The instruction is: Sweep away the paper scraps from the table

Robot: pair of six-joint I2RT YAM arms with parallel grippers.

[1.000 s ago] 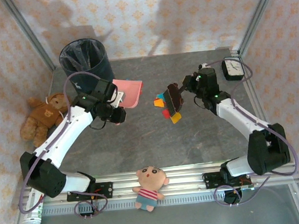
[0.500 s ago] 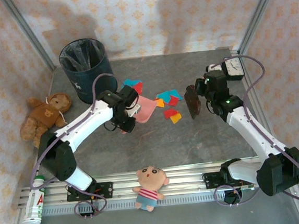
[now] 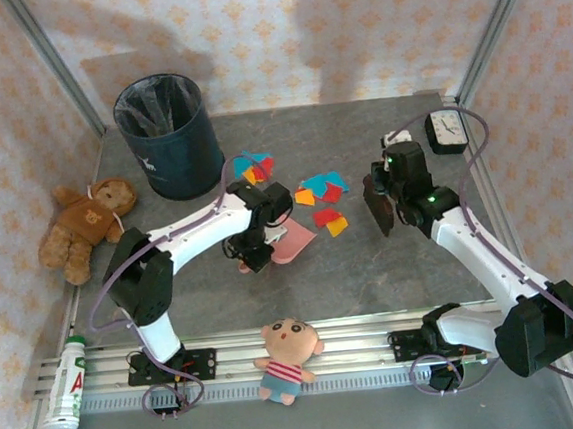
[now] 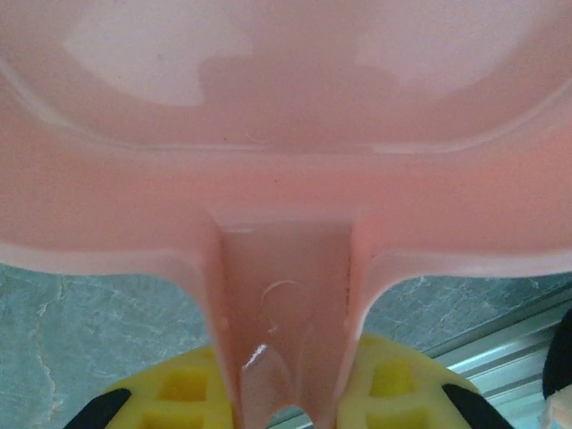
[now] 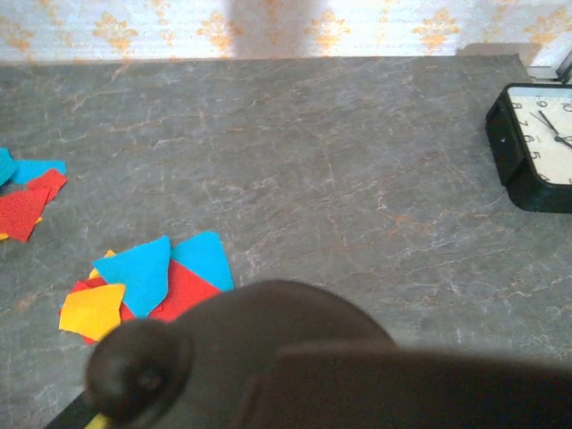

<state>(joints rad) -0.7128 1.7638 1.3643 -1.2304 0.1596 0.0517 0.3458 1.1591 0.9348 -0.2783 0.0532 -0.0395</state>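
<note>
The paper scraps (image 3: 323, 193) lie in two loose clusters on the far middle of the table (image 3: 392, 275): one near the bin (image 3: 164, 135), the other between the arms. The pink dustpan (image 3: 294, 240) is clamped by its handle in the left tool (image 4: 286, 398), near and left of the second cluster. A dark brush (image 3: 377, 209) is gripped by the right tool (image 3: 385, 192), to the right of the scraps. The pan's lip is best pressed flat beside the scraps, and the brush drawn leftward in low, short strokes.
</note>
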